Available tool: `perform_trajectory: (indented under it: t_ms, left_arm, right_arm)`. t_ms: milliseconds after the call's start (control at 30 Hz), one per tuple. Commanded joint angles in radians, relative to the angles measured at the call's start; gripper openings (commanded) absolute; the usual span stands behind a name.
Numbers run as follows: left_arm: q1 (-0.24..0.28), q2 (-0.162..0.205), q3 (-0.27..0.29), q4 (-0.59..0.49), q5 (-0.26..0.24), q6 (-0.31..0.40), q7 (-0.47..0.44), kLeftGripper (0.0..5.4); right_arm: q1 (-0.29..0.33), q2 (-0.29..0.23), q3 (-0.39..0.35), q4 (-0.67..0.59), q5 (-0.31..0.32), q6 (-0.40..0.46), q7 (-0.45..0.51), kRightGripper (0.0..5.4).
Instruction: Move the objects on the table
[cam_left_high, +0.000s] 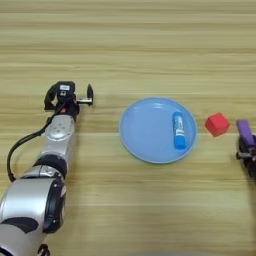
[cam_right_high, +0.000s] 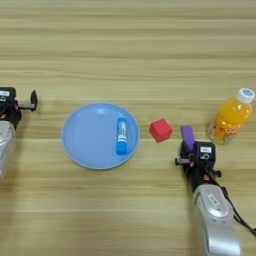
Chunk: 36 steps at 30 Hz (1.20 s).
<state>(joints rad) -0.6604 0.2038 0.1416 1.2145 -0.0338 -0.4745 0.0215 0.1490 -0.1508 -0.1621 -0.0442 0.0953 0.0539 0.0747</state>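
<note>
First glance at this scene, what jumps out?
The round blue plate mid-table, with the blue glue-stick tube lying inside its right part. Right of it sit the red cube and, far right, the upright orange-drink bottle. The right gripper is at the purple block; the left gripper idles left of the plate.

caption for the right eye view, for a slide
Right hand at purple block; glue stick on blue plate.
</note>
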Motion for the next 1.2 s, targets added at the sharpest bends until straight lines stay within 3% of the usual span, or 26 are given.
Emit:
perform_trajectory:
  t_ms: [33,300,400,600,767,1067,1200]
  left_arm:
    - [-0.013,-0.007,-0.005,0.001,0.017,0.014,0.011,5.4]
    - [-0.013,-0.008,-0.005,0.003,0.021,0.014,0.013,5.4]
    - [-0.013,-0.008,-0.005,0.003,0.022,0.014,0.013,5.4]
    - [-0.01,-0.01,-0.006,0.001,0.023,0.012,0.014,5.4]
    - [-0.007,-0.012,-0.007,-0.002,0.025,0.01,0.016,5.4]
    - [-0.007,-0.014,-0.008,-0.003,0.028,0.01,0.02,5.4]
    - [-0.008,-0.014,-0.005,-0.002,0.032,0.011,0.021,5.4]
  right_arm:
    - [-0.005,-0.005,0.007,-0.106,-0.012,0.034,-0.008,1.41]
    - [-0.033,0.007,0.057,-0.274,-0.044,0.084,-0.012,1.41]
    - [-0.06,0.028,0.133,-0.284,-0.068,0.105,-0.002,1.41]
    - [-0.122,0.093,0.289,-0.227,-0.094,0.127,0.022,1.41]
    - [-0.159,0.156,0.378,-0.182,-0.08,0.154,0.046,1.41]
    - [-0.201,0.239,0.414,-0.047,-0.045,0.175,0.062,1.41]
    - [-0.202,0.252,0.42,0.003,-0.032,0.166,0.06,1.41]
